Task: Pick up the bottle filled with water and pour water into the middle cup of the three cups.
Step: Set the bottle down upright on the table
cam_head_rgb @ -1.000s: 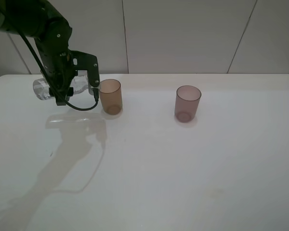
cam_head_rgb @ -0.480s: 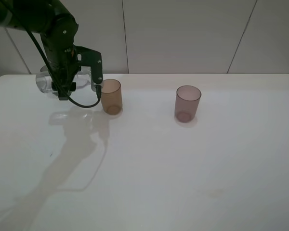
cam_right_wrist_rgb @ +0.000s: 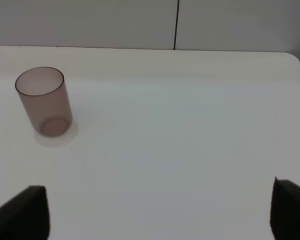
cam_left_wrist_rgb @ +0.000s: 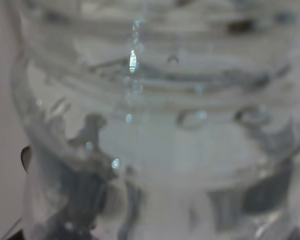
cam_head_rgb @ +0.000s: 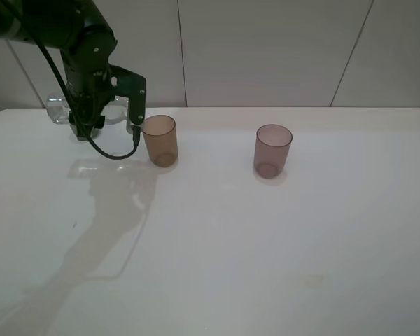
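Note:
The clear bottle [cam_head_rgb: 57,110] hangs on its side above the table at the back left, with my left gripper [cam_head_rgb: 91,120] shut on it. One end of it points toward the amber-brown middle cup [cam_head_rgb: 159,140], which stands upright just to its right. In the left wrist view the bottle [cam_left_wrist_rgb: 150,125] fills the picture, with droplets on its wall. The mauve cup [cam_head_rgb: 273,150] stands further right and also shows in the right wrist view [cam_right_wrist_rgb: 44,101]. The grey cup is hidden. My right gripper [cam_right_wrist_rgb: 155,215] is open over bare table, its fingertips [cam_right_wrist_rgb: 20,212] wide apart.
The white table [cam_head_rgb: 266,245] runs to a tiled wall at the back. A black cable [cam_head_rgb: 112,154] loops down from the left arm close beside the amber cup. The right arm is outside the exterior view.
My left gripper has lifted the sideways bottle higher and carried it a little toward the back wall. The cups have not moved.

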### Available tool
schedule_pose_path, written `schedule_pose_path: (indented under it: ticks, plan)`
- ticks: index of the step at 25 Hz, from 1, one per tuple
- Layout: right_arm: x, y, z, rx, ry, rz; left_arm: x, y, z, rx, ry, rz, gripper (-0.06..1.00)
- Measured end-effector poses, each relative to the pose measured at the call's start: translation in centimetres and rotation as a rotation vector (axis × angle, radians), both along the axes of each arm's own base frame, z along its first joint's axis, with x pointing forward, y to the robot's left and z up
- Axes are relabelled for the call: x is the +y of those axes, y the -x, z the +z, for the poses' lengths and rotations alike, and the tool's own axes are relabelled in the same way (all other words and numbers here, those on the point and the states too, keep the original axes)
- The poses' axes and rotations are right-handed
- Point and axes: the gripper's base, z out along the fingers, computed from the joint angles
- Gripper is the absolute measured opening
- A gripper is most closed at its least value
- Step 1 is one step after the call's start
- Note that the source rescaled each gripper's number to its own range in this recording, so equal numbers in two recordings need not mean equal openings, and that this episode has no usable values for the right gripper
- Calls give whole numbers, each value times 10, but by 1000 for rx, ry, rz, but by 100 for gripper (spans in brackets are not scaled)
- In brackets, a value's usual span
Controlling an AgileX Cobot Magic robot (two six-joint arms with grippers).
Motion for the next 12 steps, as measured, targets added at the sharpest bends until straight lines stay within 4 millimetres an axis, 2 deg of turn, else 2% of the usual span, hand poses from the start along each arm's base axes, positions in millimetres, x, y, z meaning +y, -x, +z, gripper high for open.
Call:
schedule_pose_path:
  ticks: [12]
  plan:
    - [0, 0, 0, 0, 0, 0, -6, -1, 1, -28, 5, -41, 2]
